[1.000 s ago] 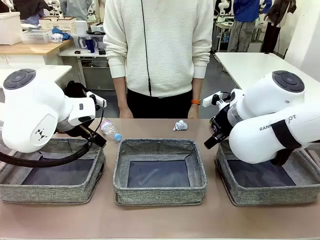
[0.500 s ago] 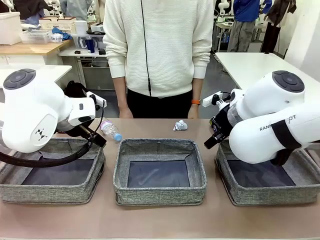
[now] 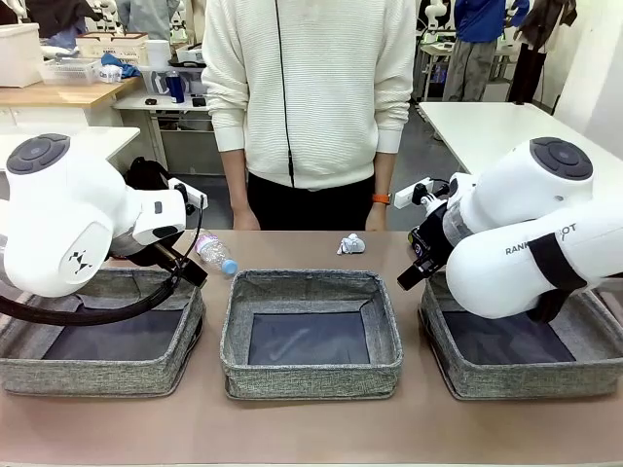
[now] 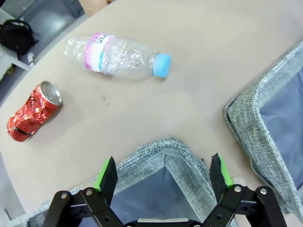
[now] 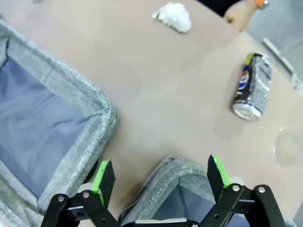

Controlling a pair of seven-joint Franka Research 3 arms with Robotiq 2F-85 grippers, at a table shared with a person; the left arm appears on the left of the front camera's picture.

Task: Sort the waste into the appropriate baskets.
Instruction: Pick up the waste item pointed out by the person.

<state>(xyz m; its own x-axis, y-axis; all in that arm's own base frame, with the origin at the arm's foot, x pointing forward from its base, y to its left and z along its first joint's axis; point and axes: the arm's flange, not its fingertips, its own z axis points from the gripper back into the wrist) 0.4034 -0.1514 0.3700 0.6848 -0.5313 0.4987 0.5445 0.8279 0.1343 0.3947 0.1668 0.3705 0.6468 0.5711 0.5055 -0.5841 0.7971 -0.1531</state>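
Waste lies on the table. Bottle is on its side, just far of the gap between left basket and middle basket, blue cap toward the middle one. Crushed red can lies left of the bottle, apart from it. Paper wad sits far of the middle basket, near the person's hand. Black can lies on its side, far of the right basket. Left gripper hovers over the left basket's far right corner, fingers wide apart, holding nothing. Right gripper hovers over the right basket's far left corner, fingers wide apart, holding nothing.
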